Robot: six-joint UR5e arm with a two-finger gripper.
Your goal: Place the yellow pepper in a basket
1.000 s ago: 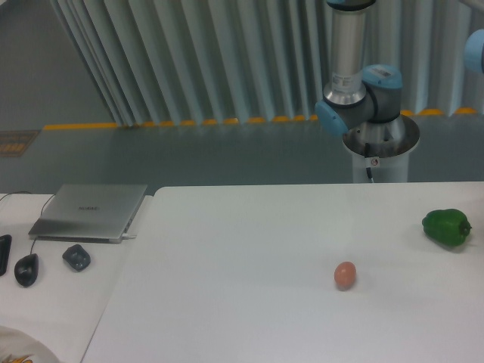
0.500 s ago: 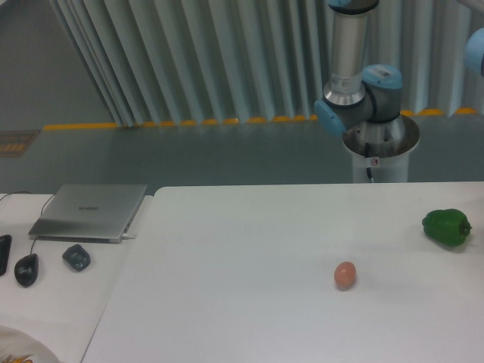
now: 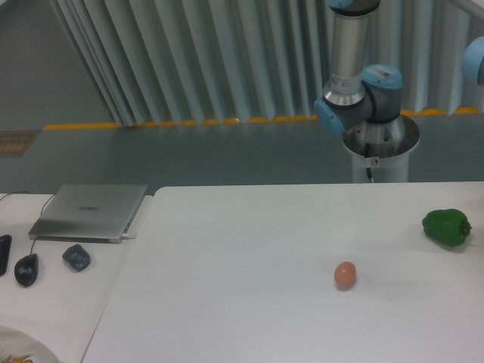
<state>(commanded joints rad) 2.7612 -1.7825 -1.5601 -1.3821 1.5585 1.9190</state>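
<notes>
The yellow pepper is out of view, and no basket shows in the camera view. My gripper is out of view too; only the arm's base column and blue-capped joints [image 3: 361, 98] show at the back right, behind the white table [image 3: 249, 249]. Another blue joint [image 3: 475, 59] pokes in at the right edge. On the table lie a green bell pepper [image 3: 446, 227] at the far right and a small brown egg-like ball [image 3: 345, 274] right of centre.
On the lower table at the left are a closed grey laptop [image 3: 91, 211], a black mouse [image 3: 26, 268] and a small dark object [image 3: 76, 257]. A white plate rim [image 3: 23, 342] shows at the bottom left corner.
The blue joint at the right edge has shifted slightly downward. Nothing on the table has moved.
</notes>
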